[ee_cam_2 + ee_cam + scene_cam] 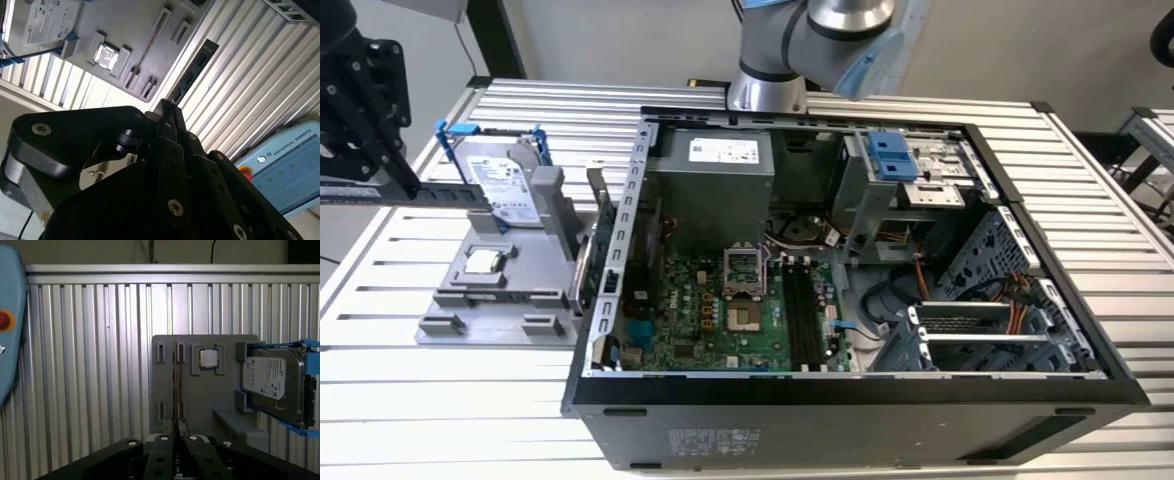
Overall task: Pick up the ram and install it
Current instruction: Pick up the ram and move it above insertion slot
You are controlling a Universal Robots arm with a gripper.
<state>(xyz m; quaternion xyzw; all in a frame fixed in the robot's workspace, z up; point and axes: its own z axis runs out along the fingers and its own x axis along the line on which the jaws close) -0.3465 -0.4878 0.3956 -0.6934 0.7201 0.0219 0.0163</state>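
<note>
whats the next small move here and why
Probably carry the ram toward the memory slots. In the first wrist view the ram stands edge-on between the shut fingers, clear of the grey tray with the chip and the drive, so it looks already gripped.

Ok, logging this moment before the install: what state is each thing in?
Ram stick: clamped between the fingers, clear of the grey holder.
Fingers: shut on the ram stick.
Computer case: side open.
Memory slots: look empty.
Hard drive: resting on the holder.
Processor chip: flat in its holder pocket.
</note>
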